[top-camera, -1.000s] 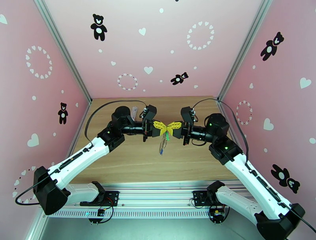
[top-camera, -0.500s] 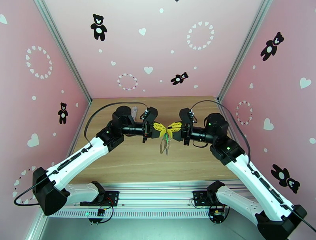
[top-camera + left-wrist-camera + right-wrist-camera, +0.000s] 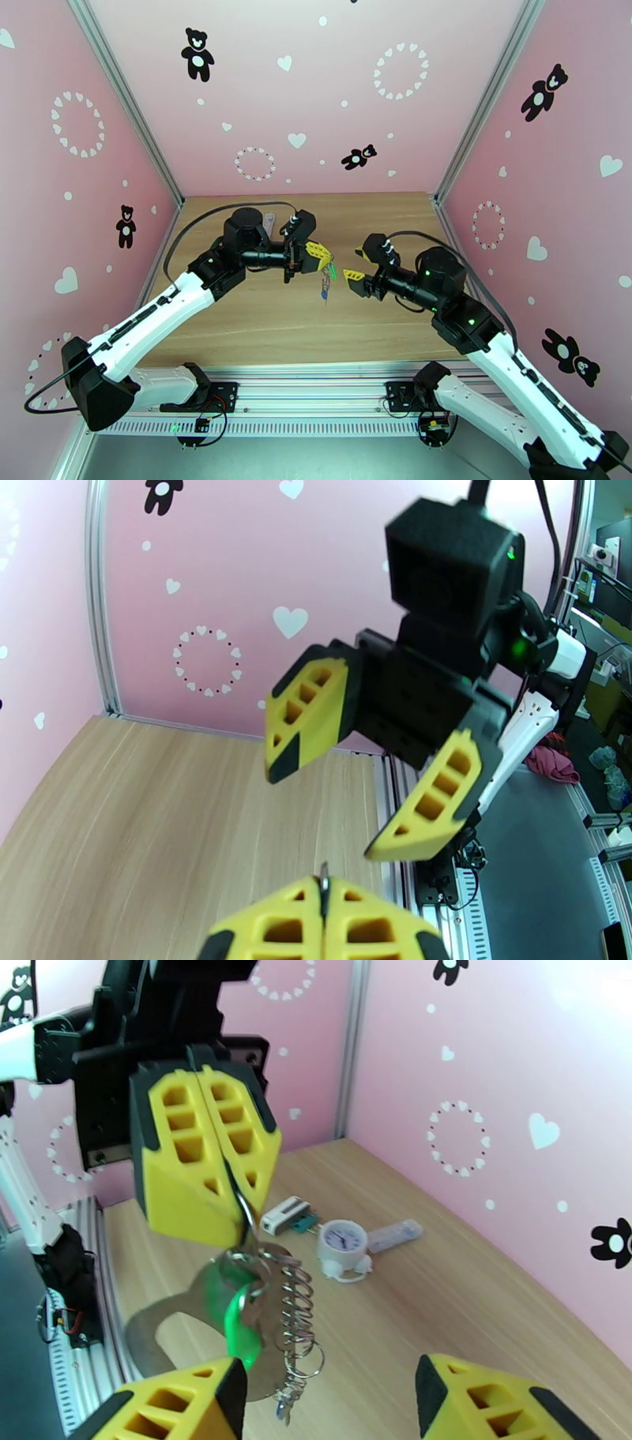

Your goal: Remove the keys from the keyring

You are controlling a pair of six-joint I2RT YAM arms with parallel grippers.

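- Because the left gripper (image 3: 235, 1197) holds the keyring (image 3: 325, 280) only by a thin top edge between its fully closed yellow fingers, the bunch hangs free in the air above the table (image 3: 261, 316). It can swing or turn when something touches it.
- The right gripper (image 3: 357, 265) stands just beside the bunch, a little apart from it, with its jaws wide open and nothing between them.
- If it closes on the wrong part, for example the row of small silvery rings (image 3: 298, 1299) and not a key, I think it can pull the whole ring out of the left pinch.
- A hard pull can also drop everything on the table.
- The keys are small and close together, so the grip must be exact. The green key (image 3: 239, 1331) lies against the loop, and the blue key (image 3: 323, 294) hangs lowest.
- Seen from the right wrist, the loop is blurred and grey. Both keys appear to be on it, so I judge that no key is off yet.
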